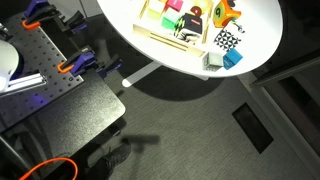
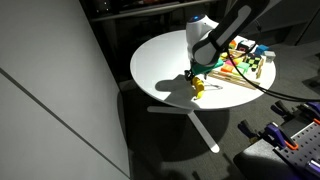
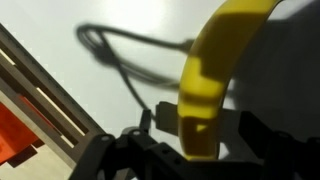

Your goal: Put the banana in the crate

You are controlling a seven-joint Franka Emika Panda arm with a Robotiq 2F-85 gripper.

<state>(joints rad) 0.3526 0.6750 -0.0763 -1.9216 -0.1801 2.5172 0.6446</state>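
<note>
Banana: small curved bright yellow banana (image 3: 215,60), smooth and slightly glossy; it fills the middle of the wrist view, its lower end shaded; in an exterior view (image 2: 197,89) it sits just under the arm's tip, on the white surface, outside the crate and a little way from its near side

Gripper: black gripper (image 3: 200,125), its dark fingers standing on either side of the banana's lower end and open around it, with gaps between; in an exterior view (image 2: 194,78) it hangs from a white and black arm

Crate: shallow light wooden box with slatted sides (image 1: 165,38); pale straight slats with gaps between them run diagonally down the left side of the wrist view (image 3: 45,110); in an exterior view (image 2: 243,72) it lies near the far rim of the desk

Crate contents: bright pink block (image 1: 172,5), green block (image 1: 182,22) and other small coloured pieces too small to name; an orange patch (image 3: 12,145) shows past the slats

Desk: round, flat, matt white desk (image 2: 160,65); smooth top, single pedestal

Beside the crate: black-and-white checkered cube (image 1: 227,40); small blue block (image 1: 233,58) just beside it; orange-and-yellow toy (image 1: 222,12)

Thin dark loop (image 3: 115,45): curls across the desk near the banana; cable or shadow, I cannot tell
</note>
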